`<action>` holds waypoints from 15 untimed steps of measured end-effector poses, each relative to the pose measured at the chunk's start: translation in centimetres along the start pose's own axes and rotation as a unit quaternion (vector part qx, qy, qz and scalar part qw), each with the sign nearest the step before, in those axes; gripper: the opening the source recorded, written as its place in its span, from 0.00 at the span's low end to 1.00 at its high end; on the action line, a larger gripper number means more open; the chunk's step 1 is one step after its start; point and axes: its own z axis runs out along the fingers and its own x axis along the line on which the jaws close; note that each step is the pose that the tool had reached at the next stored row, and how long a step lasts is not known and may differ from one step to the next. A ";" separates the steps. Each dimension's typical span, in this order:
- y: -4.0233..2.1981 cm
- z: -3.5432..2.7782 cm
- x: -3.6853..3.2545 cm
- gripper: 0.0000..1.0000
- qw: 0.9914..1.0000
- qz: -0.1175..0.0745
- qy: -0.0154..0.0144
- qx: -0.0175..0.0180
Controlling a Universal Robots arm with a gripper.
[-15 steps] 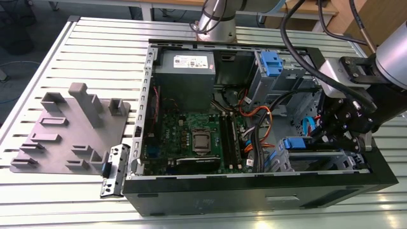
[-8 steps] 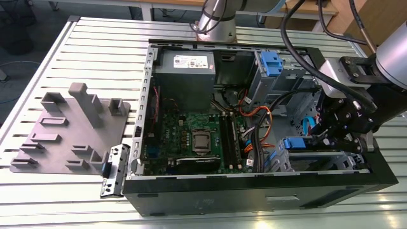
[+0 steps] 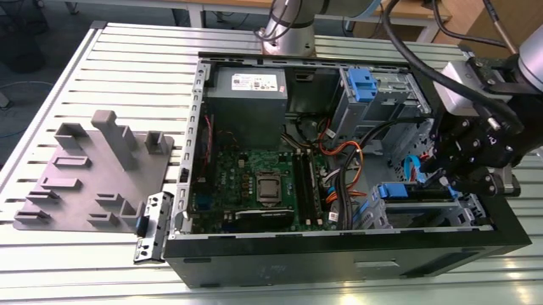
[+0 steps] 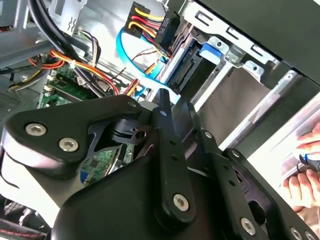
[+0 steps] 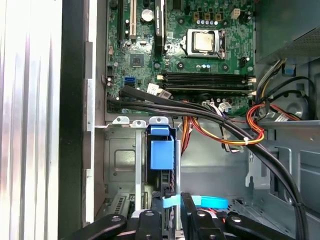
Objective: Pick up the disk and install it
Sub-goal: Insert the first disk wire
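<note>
The disk (image 5: 161,150), a silver-metal drive in blue plastic rails, stands on edge in the drive cage at the black computer case's (image 3: 339,257) front corner, directly below the tool (image 5: 172,212), whose fingers pinch its blue end tab

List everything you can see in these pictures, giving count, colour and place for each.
Computer case: one, black, open, on the slatted table.
Power supply: one, grey, inside the case.
Circuit board: one, green, case floor.
Latch: one, blue, upright.
Disk: one, blue-railed, in the drive bay.
Cables: several, orange, black, blue, inside the case.
Moulded tray: one, grey, exterior view's left.
Person's hand: one, outside the case.
End effector: one, black, at the drive bay.
</note>
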 end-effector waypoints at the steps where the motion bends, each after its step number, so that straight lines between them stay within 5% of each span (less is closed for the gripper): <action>1: 0.00 -0.19 -0.01 0.29 1.000 0.000 0.000 0.000; 15: -0.84 -0.27 -0.02 0.29 1.000 0.000 0.000 0.000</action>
